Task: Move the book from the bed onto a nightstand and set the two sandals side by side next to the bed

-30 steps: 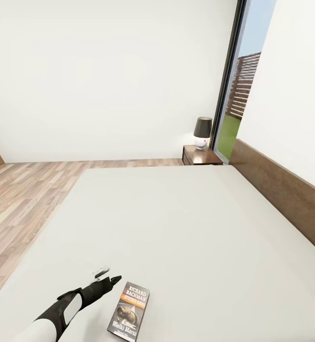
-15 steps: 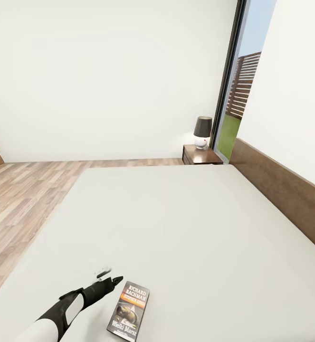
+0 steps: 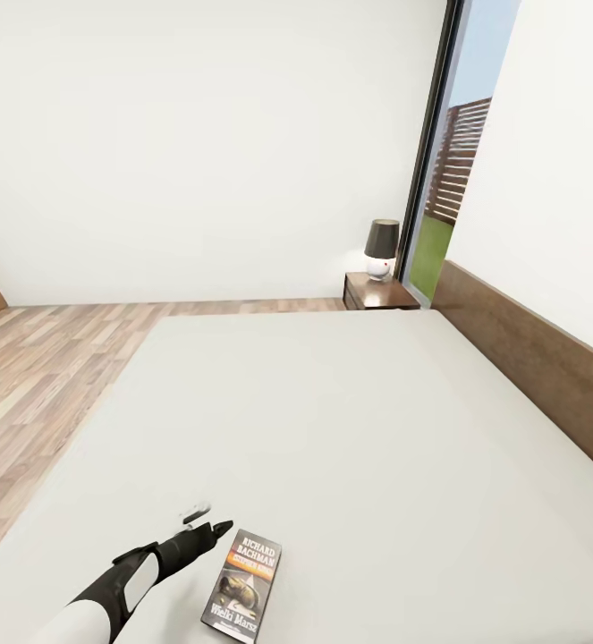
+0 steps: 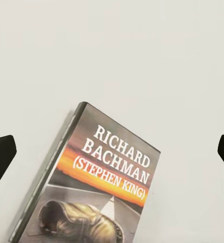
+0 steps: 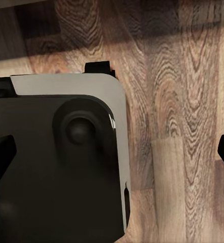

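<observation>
1. The book (image 3: 246,586) lay flat on the bed (image 3: 350,429), near its foot, well apart from the nightstand (image 3: 378,292).
2. The left gripper (image 4: 112,154) hung spread wide over the book; the right gripper (image 5: 112,152) was spread over the floor (image 5: 193,101).
3. Probably light, stiff and thin; its long edges should suit the grasp.

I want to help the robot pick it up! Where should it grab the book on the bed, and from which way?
The book lies flat, cover up, on the bed, so probably from above, pinching across its narrow width, one finger on each long edge. The left gripper hangs open beside its top left corner, fingertips spread wider than the cover. It is thin, so the fingers must press down into the mattress.
</observation>
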Robot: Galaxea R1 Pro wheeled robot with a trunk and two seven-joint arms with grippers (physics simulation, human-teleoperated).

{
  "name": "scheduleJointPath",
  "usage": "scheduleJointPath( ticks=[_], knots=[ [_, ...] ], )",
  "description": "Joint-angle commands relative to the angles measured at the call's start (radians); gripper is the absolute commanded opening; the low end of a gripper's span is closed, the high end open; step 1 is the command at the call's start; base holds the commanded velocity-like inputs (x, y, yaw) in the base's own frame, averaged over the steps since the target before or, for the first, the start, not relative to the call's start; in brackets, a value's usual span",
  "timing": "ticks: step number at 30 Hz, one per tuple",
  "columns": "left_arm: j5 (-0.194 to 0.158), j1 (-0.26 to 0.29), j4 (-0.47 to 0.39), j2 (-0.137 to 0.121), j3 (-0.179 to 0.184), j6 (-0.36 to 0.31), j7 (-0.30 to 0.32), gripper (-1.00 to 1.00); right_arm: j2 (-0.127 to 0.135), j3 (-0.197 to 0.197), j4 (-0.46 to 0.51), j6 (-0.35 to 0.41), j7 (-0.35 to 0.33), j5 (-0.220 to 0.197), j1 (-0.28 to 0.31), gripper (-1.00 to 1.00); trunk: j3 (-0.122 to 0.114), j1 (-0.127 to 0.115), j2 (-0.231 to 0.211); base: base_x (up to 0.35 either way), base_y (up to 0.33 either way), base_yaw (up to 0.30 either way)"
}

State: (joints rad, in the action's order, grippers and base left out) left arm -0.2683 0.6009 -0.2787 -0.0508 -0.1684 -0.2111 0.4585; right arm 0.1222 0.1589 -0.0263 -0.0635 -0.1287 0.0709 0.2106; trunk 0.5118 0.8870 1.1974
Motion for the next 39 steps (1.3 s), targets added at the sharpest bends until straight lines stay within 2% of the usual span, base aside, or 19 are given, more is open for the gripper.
scheduleJointPath(
  ticks=[1, 8, 27, 36, 39],
  knots=[
    [-0.008, 0.000, -0.001, 0.000, -0.004, -0.010, 0.003, 1.00, 0.001, 0.008, -0.003, -0.006, -0.003, 0.007, 0.001, 1.00, 0.001, 0.000, 0.001, 0.000, 0.000, 0.000],
    [-0.008, 0.000, -0.001, 0.003, -0.004, -0.010, 0.003, 1.00, 0.001, 0.008, -0.003, -0.006, -0.003, 0.007, 0.001, 1.00, 0.023, 0.027, 0.050, 0.000, 0.000, 0.000],
    [-0.008, 0.000, -0.001, 0.005, 0.008, -0.010, 0.003, 1.00, 0.000, 0.008, -0.003, -0.006, -0.003, 0.007, 0.001, 1.00, 0.023, 0.027, 0.050, 0.000, 0.000, 0.000],
    [-0.008, 0.000, -0.001, 0.005, 0.014, -0.010, 0.002, 1.00, -0.001, 0.008, -0.003, -0.006, -0.003, 0.007, 0.001, 1.00, 0.051, 0.061, 0.113, 0.000, 0.000, 0.000],
    [-0.008, 0.000, -0.001, 0.005, 0.015, -0.010, 0.002, 1.00, -0.001, 0.008, -0.003, -0.006, -0.002, 0.007, 0.001, 1.00, 0.051, 0.061, 0.113, 0.000, 0.000, 0.000]
  ],
)
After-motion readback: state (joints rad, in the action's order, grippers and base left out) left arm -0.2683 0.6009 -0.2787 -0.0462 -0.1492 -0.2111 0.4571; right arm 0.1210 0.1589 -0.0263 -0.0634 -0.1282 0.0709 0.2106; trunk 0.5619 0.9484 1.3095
